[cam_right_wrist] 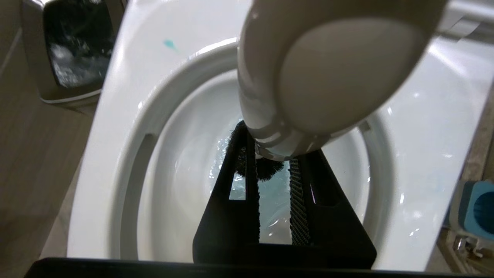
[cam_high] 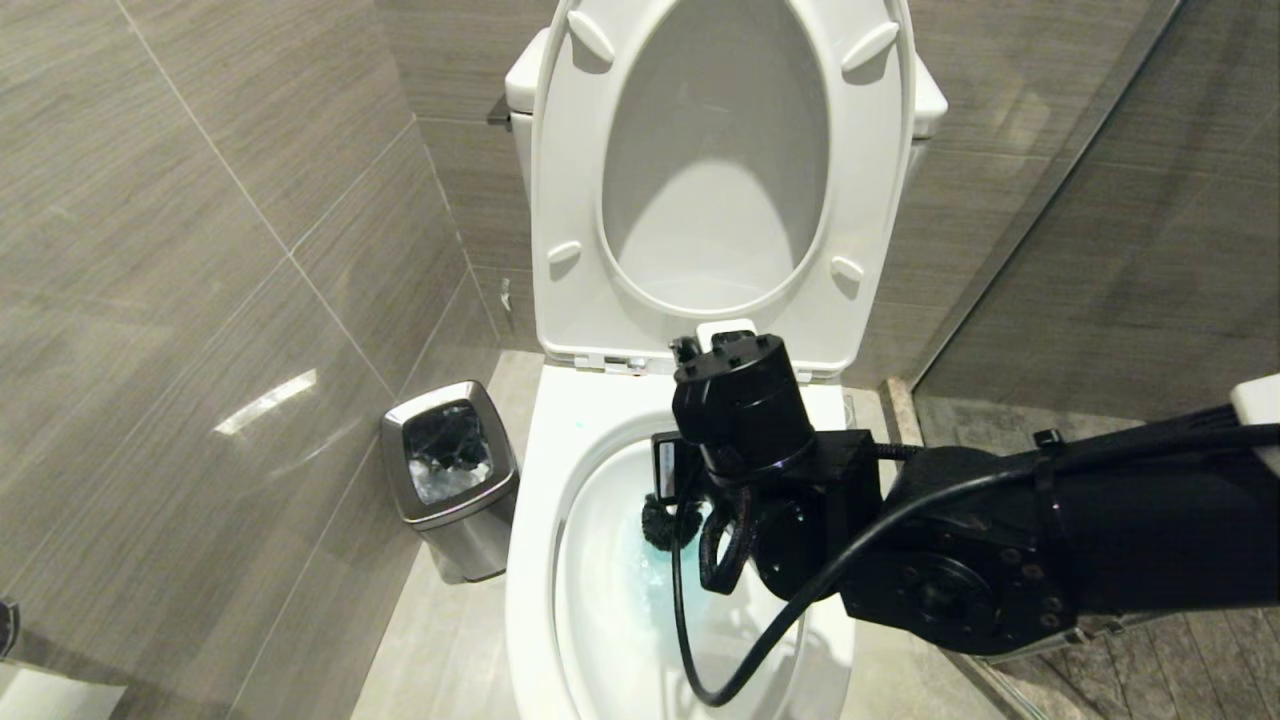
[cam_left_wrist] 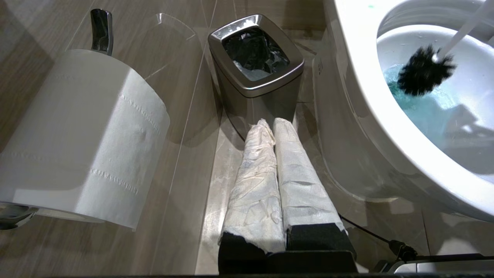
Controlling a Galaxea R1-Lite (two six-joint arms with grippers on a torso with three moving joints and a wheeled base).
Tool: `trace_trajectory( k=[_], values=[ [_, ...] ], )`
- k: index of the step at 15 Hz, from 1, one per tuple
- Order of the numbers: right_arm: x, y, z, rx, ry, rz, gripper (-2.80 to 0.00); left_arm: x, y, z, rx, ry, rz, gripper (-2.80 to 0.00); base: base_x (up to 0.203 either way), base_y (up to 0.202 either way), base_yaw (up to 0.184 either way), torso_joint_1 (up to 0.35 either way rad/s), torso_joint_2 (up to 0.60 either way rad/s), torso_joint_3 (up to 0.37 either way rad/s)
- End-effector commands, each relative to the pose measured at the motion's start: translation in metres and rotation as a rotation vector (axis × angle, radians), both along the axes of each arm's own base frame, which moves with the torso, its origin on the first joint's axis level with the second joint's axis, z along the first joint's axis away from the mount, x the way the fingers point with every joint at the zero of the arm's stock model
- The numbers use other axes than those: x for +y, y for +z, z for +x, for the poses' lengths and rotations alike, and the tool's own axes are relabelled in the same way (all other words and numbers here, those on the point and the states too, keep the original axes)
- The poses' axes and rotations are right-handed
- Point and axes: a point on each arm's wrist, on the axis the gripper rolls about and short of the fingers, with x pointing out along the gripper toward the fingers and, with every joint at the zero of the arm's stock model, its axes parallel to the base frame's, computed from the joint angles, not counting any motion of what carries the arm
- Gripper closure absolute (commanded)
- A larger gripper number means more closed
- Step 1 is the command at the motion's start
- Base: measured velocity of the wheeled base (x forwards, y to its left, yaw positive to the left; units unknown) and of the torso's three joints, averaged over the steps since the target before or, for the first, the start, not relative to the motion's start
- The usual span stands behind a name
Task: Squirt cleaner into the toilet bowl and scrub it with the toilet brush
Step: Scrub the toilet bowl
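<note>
The white toilet bowl (cam_high: pixel 535 560) stands open in front of me, with turquoise cleaner (cam_left_wrist: pixel 420 112) pooled in its water. My right gripper (cam_right_wrist: pixel 272 148) reaches over the bowl from the right and is shut on the toilet brush's white handle (cam_right_wrist: pixel 339 69). The black bristle head (cam_high: pixel 660 522) hangs low inside the bowl at the edge of the blue water, also seen from the side as the bristle head (cam_left_wrist: pixel 424 71). My left gripper (cam_left_wrist: pixel 272 123) is parked low beside the toilet's left side, its white-wrapped fingers shut and empty, pointing at the floor.
A small steel bin (cam_high: pixel 450 470) with a black liner stands on the floor left of the toilet. A toilet paper roll (cam_left_wrist: pixel 85 131) hangs on the left wall. Seat and lid (cam_high: pixel 720 180) are raised. The blue-grey brush holder (cam_right_wrist: pixel 476 208) sits right of the bowl, near a glass partition (cam_high: pixel 1050 200).
</note>
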Motion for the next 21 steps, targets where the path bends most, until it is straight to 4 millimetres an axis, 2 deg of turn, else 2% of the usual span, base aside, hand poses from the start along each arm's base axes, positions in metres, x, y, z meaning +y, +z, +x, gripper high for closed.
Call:
trace_trajectory(
  k=[1,7,9,11,12,15,19,21],
  values=[
    [0.012,-0.039,0.006,0.064,-0.01,-0.048,0.0,0.0,0.0,0.0,-0.001,0.002,-0.002,0.0,0.0,0.0,0.0,0.0,0.0,0.0],
    [0.028,-0.113,0.02,0.115,-0.051,-0.1,0.0,0.0,0.0,0.0,-0.001,0.008,-0.008,0.0,0.0,0.0,0.0,0.0,0.0,0.0],
    [0.031,-0.12,0.024,0.108,-0.055,-0.098,0.0,0.0,0.0,0.0,-0.001,0.008,-0.008,0.0,0.0,0.0,0.0,0.0,0.0,0.0],
    [0.032,-0.118,0.025,0.097,-0.066,-0.092,0.0,0.0,0.0,0.0,-0.001,0.008,-0.008,0.0,0.0,0.0,0.0,0.0,0.0,0.0],
    [0.033,-0.109,0.026,0.076,-0.077,-0.075,0.0,0.0,0.0,0.0,-0.001,0.007,-0.008,0.0,0.0,0.0,0.0,0.0,0.0,0.0],
    [0.027,-0.057,0.021,0.006,-0.083,0.006,0.0,0.0,0.0,0.0,-0.001,0.008,-0.009,0.0,0.0,0.0,0.0,0.0,0.0,0.0],
    [-0.001,0.023,-0.002,-0.068,-0.088,0.098,0.0,0.0,0.0,0.0,-0.001,0.009,-0.031,0.0,0.0,0.0,0.0,0.0,0.0,0.0],
    [-0.016,0.054,-0.016,-0.1,-0.099,0.132,0.0,0.0,0.0,0.0,-0.001,0.01,-0.04,0.0,0.0,0.0,0.0,0.0,0.0,0.0]
  ],
)
